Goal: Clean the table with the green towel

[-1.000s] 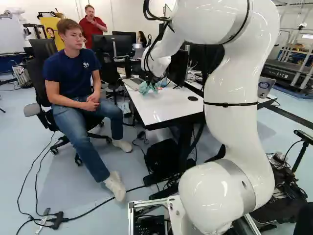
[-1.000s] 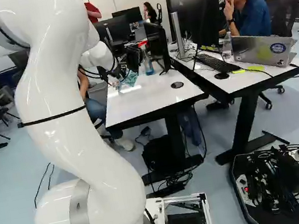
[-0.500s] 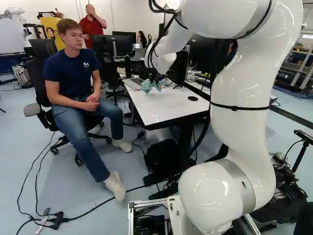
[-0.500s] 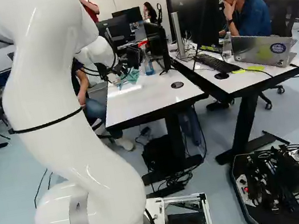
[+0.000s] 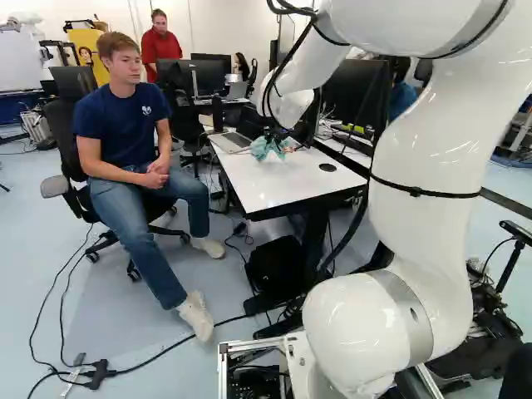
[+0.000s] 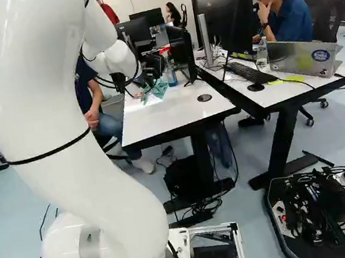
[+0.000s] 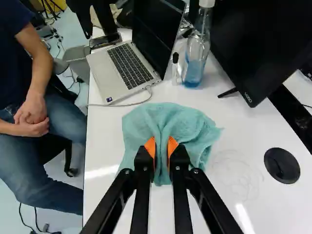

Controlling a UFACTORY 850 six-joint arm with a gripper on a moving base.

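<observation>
Okay, going near to far, with twelve o'clock as straight ahead of the base. Closest up, at the foot of both base views: thick, glossy white jointed arm (image 5: 382,332). Past that at about twelve, straight-edged white-topped table (image 6: 174,117) with dark legs.

Switching to the wrist view, with twelve now straight ahead of the gripper. Out at between three and four, round black plastic cable cover (image 7: 282,165) set in the tabletop. Closer in at roughly four, just beside the cloth, some faint scribbly marks (image 7: 236,175).

Now the good bit: black two-finger gripper (image 5: 271,140) with orange pads, jaws pinching a fold of soft teal-green cloth towel (image 7: 180,122). Towel held up over the tabletop, spread to both sides of the fingers.

Beyond it, at one, clear spray bottle with blue liquid (image 7: 196,58). At eleven, open silver laptop with black keys (image 7: 105,70). Between one and two, flat black monitor (image 7: 268,44) on thin feet.
</observation>
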